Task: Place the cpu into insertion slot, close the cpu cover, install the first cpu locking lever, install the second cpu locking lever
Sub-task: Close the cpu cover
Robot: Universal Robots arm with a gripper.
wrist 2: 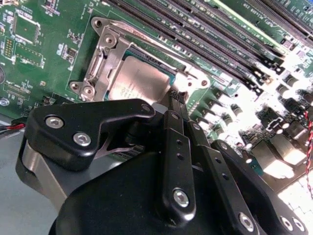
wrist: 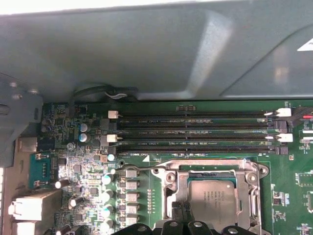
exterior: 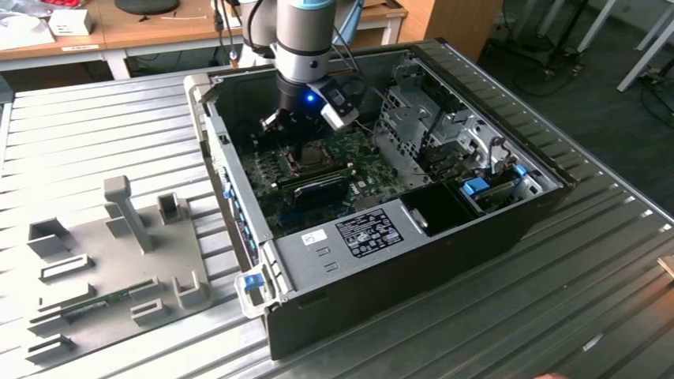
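Observation:
The cpu (wrist 2: 139, 81) (wrist: 213, 196) lies flat in the insertion slot (exterior: 312, 159) on the green board inside the open computer case. Its silvery-tan top shows through the window of the cpu cover (wrist 2: 105, 56) (wrist: 215, 168), which lies down around it. My gripper (wrist 2: 177, 98) (wrist: 183, 208) (exterior: 284, 126) hangs just above one edge of the socket. Its two black fingers (wrist 2: 172, 142) are pressed together, and I see nothing between them. My own fingers hide the near corner of the socket in the second wrist view.
Long black memory slots (wrist: 195, 132) (wrist 2: 195, 29) run beside the socket. The case's grey wall (wrist: 146, 49) rises close behind them. A metal drive cage (exterior: 421, 118) and a labelled power supply (exterior: 364, 233) fill the case's other side. A grey fixture plate (exterior: 116, 253) lies on the ribbed table.

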